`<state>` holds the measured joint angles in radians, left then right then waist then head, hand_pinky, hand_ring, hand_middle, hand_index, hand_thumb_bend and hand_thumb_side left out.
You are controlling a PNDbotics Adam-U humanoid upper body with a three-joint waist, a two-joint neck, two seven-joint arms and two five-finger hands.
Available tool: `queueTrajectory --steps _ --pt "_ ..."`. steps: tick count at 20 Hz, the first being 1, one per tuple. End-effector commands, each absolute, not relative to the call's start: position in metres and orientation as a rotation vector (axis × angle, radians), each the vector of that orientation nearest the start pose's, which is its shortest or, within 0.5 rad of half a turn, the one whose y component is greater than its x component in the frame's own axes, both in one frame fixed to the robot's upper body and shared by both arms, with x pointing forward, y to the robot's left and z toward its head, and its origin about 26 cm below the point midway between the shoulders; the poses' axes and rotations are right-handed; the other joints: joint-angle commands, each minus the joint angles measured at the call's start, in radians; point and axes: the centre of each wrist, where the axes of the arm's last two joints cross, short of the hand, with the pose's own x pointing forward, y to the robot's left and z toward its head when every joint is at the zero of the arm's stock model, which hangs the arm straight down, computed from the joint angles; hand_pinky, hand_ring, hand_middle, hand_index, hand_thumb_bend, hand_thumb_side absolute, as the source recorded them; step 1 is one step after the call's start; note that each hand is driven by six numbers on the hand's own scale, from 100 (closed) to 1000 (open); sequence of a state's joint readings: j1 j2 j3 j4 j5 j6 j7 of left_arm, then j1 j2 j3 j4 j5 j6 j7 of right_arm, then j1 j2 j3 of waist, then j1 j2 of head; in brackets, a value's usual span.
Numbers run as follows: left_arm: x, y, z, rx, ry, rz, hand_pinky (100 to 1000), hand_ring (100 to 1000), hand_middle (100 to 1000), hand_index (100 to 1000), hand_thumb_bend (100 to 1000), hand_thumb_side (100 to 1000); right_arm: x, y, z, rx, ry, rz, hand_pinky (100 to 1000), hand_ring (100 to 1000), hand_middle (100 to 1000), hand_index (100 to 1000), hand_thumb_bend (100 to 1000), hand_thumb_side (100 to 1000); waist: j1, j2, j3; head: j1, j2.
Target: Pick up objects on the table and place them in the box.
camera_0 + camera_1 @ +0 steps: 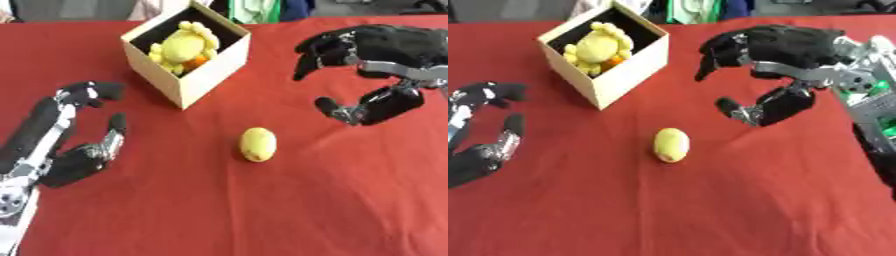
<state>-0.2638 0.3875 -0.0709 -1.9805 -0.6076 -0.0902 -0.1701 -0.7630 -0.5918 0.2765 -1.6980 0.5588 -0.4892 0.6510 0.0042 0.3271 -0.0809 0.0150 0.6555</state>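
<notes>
Between thumb and spread fingers (710, 55) of the right hand (785, 47), nothing is being held; it is hovering open, up and right of the round yellow object (258, 144) lying alone on the red cloth-covered table (350, 210). Best approach, I judge: descending over its rounded sides, since it may roll. Left hand (74, 150) is idling open at left, and the cream cardboard box (206, 70) is already holding a soft yellow plush toy (184, 47).

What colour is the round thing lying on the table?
Yellow. The round thing lies alone on the red table, clearest in the left eye view.
</notes>
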Motion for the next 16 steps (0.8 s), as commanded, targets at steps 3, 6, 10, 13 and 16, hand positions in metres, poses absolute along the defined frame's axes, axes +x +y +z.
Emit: queueTrajectory --steps 3,6,10,13,16 --pt "0.296 0.256 0.194 0.749 -2.120 -1.049 704 755 673 860 100 746 0.361 -0.217 0.269 0.723 2.088 -2.503 870 942 746 841 100 280 0.002 -0.012 -0.002 -0.004 -0.013" --pt "0.296 0.256 0.194 0.750 -2.120 -1.049 703 754 672 859 100 748 0.359 -0.216 0.260 0.706 2.073 -2.553 872 944 748 863 100 283 0.002 -0.010 -0.005 -0.005 -0.013" --pt "0.296 0.255 0.195 0.747 -2.121 -1.052 701 753 671 858 100 743 0.356 -0.214 0.255 0.680 2.073 -2.583 858 941 727 862 100 274 0.002 -0.009 -0.009 -0.007 -0.013" --pt "0.296 0.255 0.195 0.743 -2.122 -1.053 700 752 670 857 100 750 0.353 -0.211 0.252 0.660 2.091 -2.588 853 939 710 857 100 267 0.001 -0.009 -0.009 -0.007 -0.014" --pt "0.296 0.255 0.195 0.744 -2.121 -1.051 700 752 670 857 100 750 0.350 -0.209 0.250 0.671 2.108 -2.577 850 936 670 860 100 261 0.001 -0.009 -0.008 -0.008 -0.015"
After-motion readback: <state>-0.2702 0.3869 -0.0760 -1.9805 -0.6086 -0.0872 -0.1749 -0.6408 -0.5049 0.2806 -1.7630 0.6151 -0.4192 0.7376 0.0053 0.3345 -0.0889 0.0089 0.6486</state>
